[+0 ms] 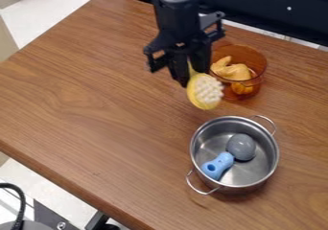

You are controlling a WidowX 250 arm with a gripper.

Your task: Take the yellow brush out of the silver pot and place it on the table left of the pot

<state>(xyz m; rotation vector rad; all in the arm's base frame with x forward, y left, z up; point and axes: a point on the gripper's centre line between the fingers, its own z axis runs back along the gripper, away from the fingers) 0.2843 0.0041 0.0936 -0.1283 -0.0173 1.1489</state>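
Observation:
My gripper [188, 73] hangs over the upper middle of the table, shut on the yellow handle of a brush [206, 92]. The brush's round yellow head has pale bristles facing right and hangs in the air, left of an amber see-through pot [255, 61]. Inside that pot lies a yellow-orange object [233, 72]. Lower right stands a steel pot [272, 160] with two wire handles, and in it lies a blue-handled tool [218, 165] with a rounded grey head.
The wooden table [96, 114] runs under everything, its front edge crossing the lower left. Behind it is a dark panel [275, 11]. A black cable [21, 202] curves at the bottom left corner, off the table.

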